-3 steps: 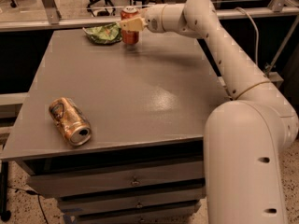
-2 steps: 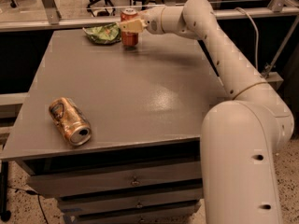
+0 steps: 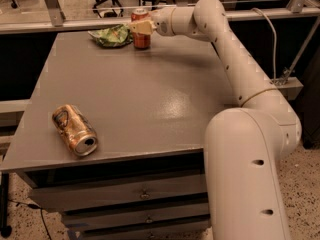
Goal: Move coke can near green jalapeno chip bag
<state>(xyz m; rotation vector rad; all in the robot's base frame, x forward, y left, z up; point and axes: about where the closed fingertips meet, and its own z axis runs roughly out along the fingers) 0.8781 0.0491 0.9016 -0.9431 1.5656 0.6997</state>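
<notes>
The coke can (image 3: 141, 38) is red with a silver top and stands upright at the far edge of the grey table (image 3: 150, 99). My gripper (image 3: 141, 26) reaches in from the right and is open at the can's upper half. The green jalapeno chip bag (image 3: 111, 35) lies crumpled and flat just left of the can, almost touching it. The can's base sits on or just above the tabletop; I cannot tell which.
A gold-orange can (image 3: 75, 130) lies on its side near the table's front left corner. Drawers sit under the table front. A metal rail (image 3: 75, 24) runs behind the table, with office chairs beyond it. My arm's base stands at the right.
</notes>
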